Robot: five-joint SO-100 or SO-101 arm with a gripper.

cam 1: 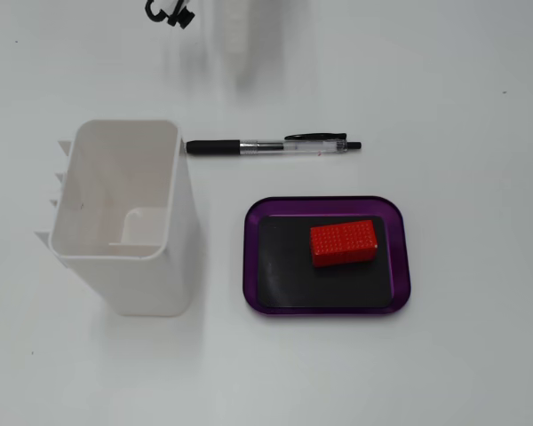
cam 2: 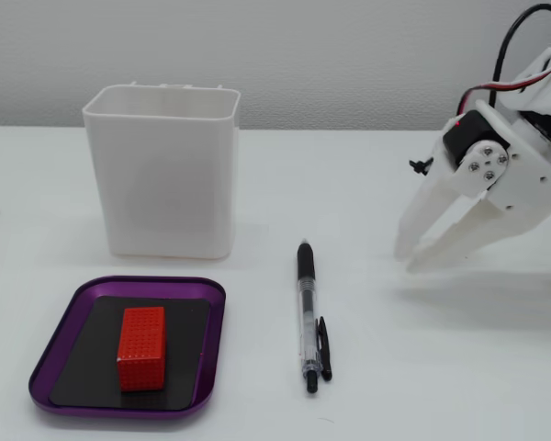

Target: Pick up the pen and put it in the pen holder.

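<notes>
lying nearest in the side-on fixed view, the pen rests on the tabletop beside the purple tray, its long axis running near-to-far, button end closest. farther back stands the pen holder. the gripper hangs to the pen's right, fingers apart, empty. no writing is readable.

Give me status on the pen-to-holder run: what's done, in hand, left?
Done: nothing yet. The pen lies flat on the table, beside the purple tray, and the pen holder looks empty from above. In hand: the gripper hangs empty to the right of the pen in the side-on fixed view, fingers slightly apart. Left: reach, grasp, lift, drop in the holder.
</notes>
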